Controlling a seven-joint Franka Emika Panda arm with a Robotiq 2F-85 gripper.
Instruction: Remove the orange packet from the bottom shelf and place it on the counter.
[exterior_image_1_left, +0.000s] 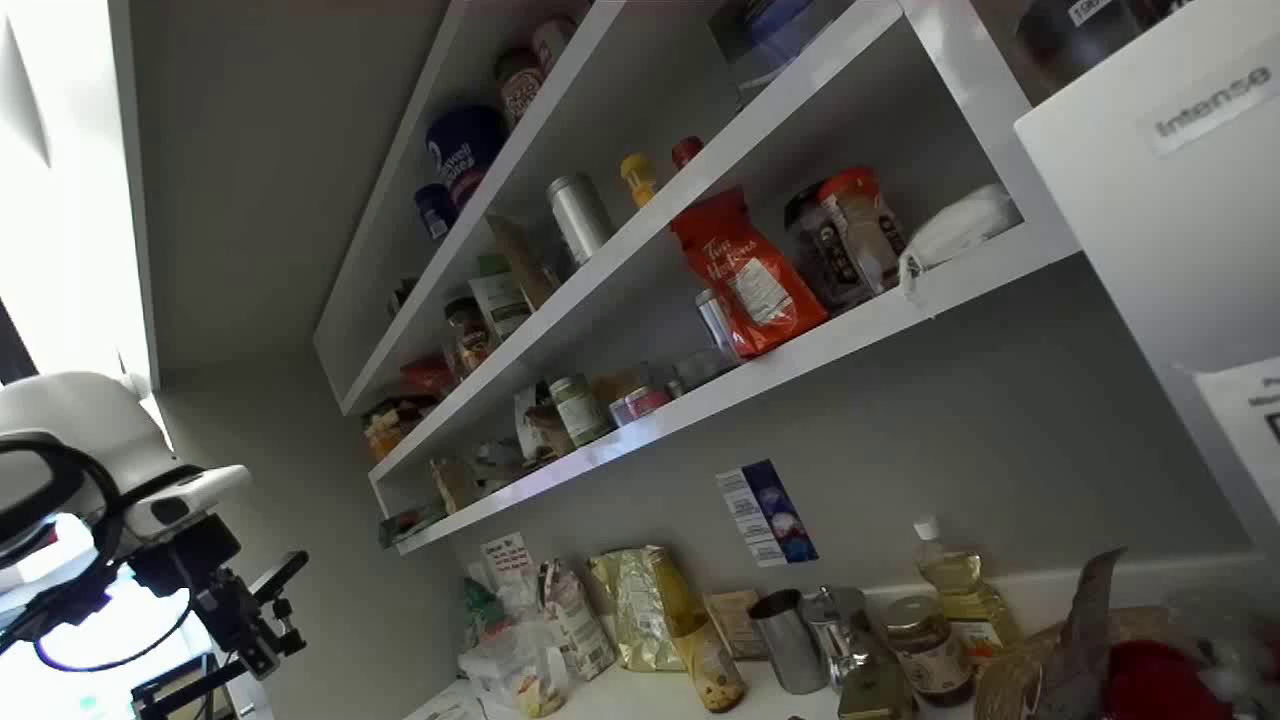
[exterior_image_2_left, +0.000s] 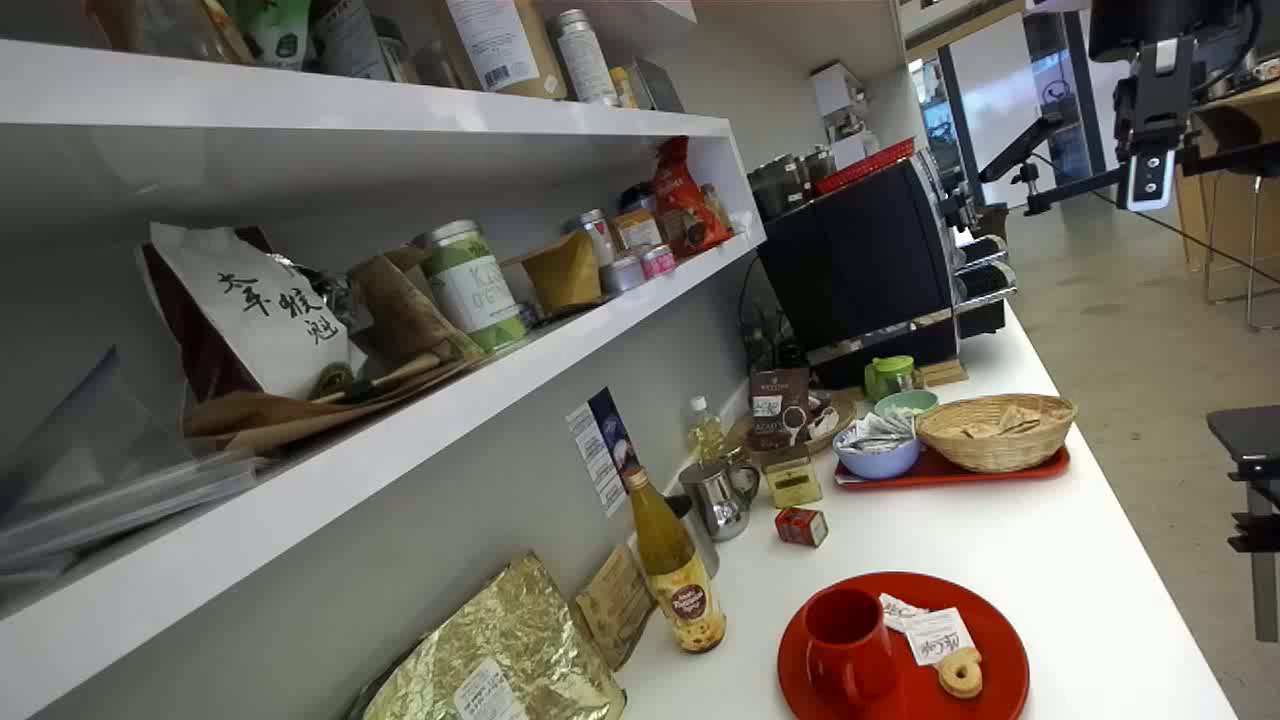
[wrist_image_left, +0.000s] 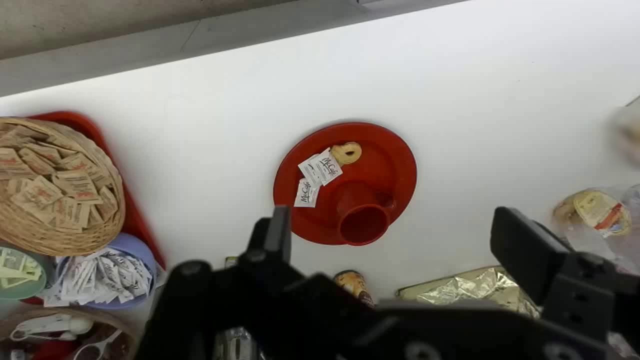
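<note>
The orange packet is a red-orange pouch with pale print. It stands, leaning, on the bottom shelf in both exterior views, beside jars and small tins. The bottom shelf is a long white board with a thick front edge, also in an exterior view. The white counter lies below it and fills much of the wrist view. My gripper is open and empty, above the counter. In both exterior views it is well away from the packet. The packet is out of the wrist view.
A red plate with a red mug is on the counter. A wicker basket, a bottle, a gold foil bag and a metal pitcher stand there too. Another white shelf runs above.
</note>
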